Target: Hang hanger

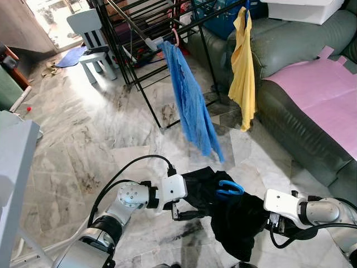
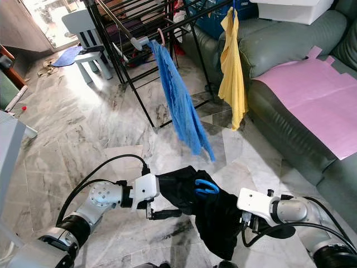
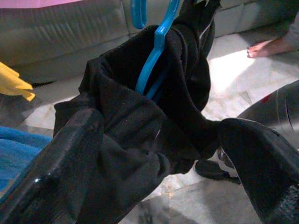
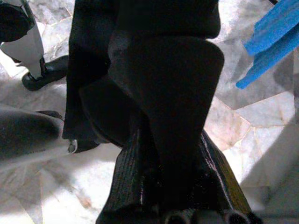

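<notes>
A grey-veined marble floor (image 1: 111,139) is spread before a black drying rack (image 1: 134,44), with a green sofa (image 1: 290,72) under a pink sheet (image 1: 323,95) along the robot's right and a pale child's chair (image 1: 92,39) set in the sunlit far corner. On the rack a blue garment (image 1: 192,106) is hung from a pink hanger (image 1: 175,37), and a yellow shirt (image 1: 243,67) is draped just beside it, nearer the sofa. Low over the floor, between the two silver arms, a black garment (image 1: 234,215) is held up, threaded on a blue hanger (image 1: 228,190) whose hook pokes out of the cloth at the top. The left gripper (image 1: 187,214) is seen at the garment's left edge, its two black fingers (image 3: 70,154) spread apart with a fold of the cloth bunched between them. The right gripper (image 4: 168,135) is pressed together on the dark fabric at the other side, the cloth pinched between its fingers. In the left wrist view a person's bare foot (image 3: 271,46) is caught on the floor by the sofa
</notes>
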